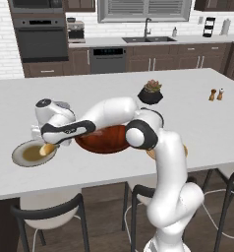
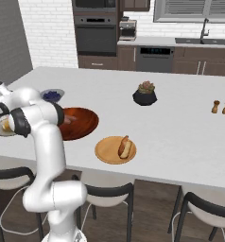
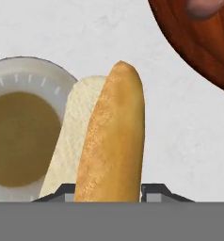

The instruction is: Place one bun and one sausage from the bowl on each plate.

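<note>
My gripper (image 1: 46,147) is shut on a golden bun (image 3: 114,141), held just above the counter by the right edge of the grey-rimmed plate (image 3: 20,77) with the olive-brown centre. In the hand view the bun runs up between the two fingertips (image 3: 156,192) and its pale cut side faces the plate. The reddish-brown wooden bowl (image 1: 106,140) lies just right of the gripper, with a sausage end (image 3: 203,7) showing inside it. The orange-tan plate (image 2: 105,152) near the front edge carries a bun with a sausage (image 2: 125,147).
A small grey bowl of blueberries (image 2: 52,95) stands behind the wooden bowl. A dark potted plant (image 2: 145,93) sits mid-counter and salt and pepper shakers (image 2: 220,107) stand far right. Stools (image 1: 50,214) line the counter's front edge.
</note>
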